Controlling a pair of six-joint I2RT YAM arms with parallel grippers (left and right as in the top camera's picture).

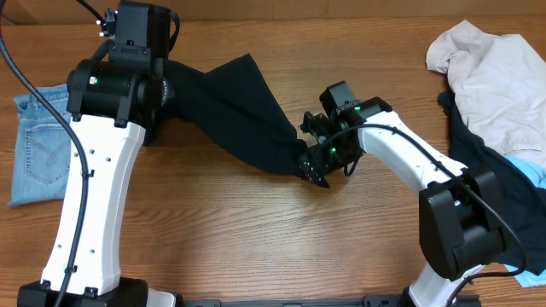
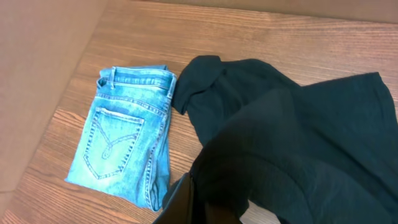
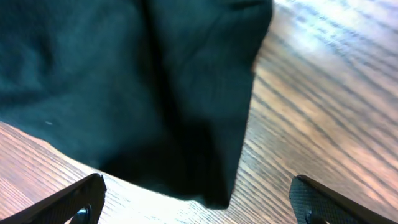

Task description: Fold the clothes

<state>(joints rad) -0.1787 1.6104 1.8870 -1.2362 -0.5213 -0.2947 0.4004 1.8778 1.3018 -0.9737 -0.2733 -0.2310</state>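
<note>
Clothes are being folded on a wooden desk point(image 1: 256, 239), where one black top point(image 1: 230, 107) is being stretched from 10 o'clock toward the centre. Its upper end is being gripped by the left claw point(image 2: 186, 205), clenched on bunched cloth. The right claw point(image 1: 314, 166) is being held spread wide at the top's lower corner, grasping nothing. One folded pair of jeans point(image 1: 38, 145) is being shown at 9 o'clock. One off-white shirt point(image 1: 495, 77) is being left heaped at 2 o'clock over one dark garment point(image 1: 478, 145). A pale-blue scrap point(image 1: 533, 175) at 3 o'clock cannot be identified. Two arms are being used. Trouble is being risked at the corner: if the spread jaws are closed on a doubled layer, or on bare desk, a crooked fold is likely. A hard pull from the left could drag the top onto the jeans.
</note>
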